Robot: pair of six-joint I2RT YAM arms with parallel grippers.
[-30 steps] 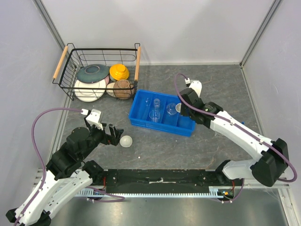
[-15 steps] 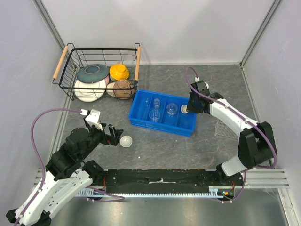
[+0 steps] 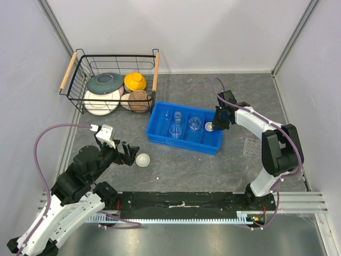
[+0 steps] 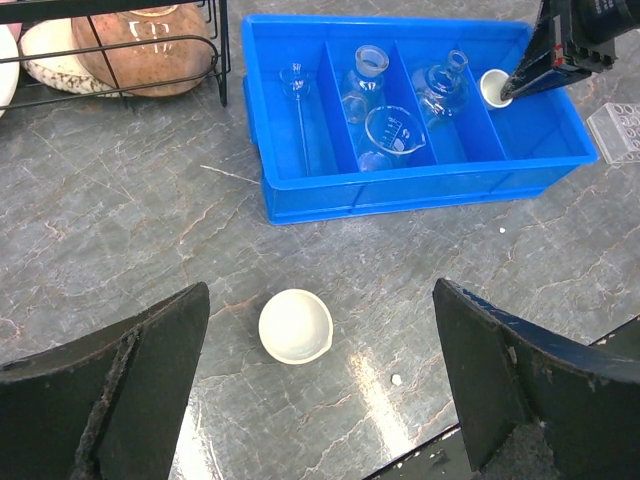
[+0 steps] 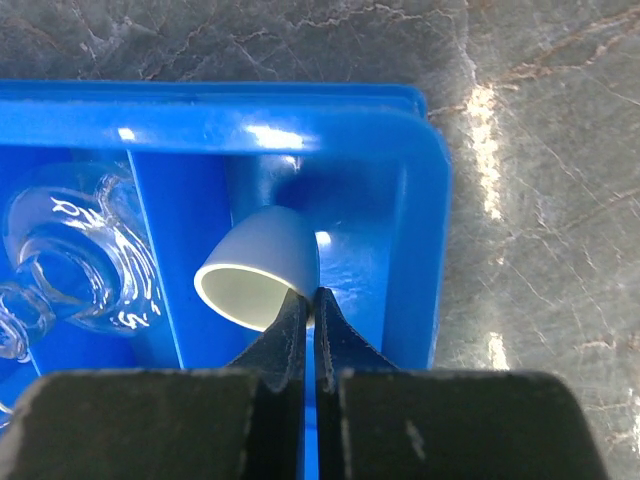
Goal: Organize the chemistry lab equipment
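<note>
Over tray (image 5: 425, 200) end compartment, right fingers (image 5: 290, 335) pinch tilted cup (image 5: 265, 262) by rim; left fingers (image 4: 130, 385) spread.

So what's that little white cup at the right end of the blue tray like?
The white cup is small, opaque and smooth, ceramic-looking, with a rounded bottom and open mouth. It is tipped sideways, its thin rim pinched by the shut right gripper, in the end compartment of the blue tray. Whether it touches the tray floor is unclear.
</note>
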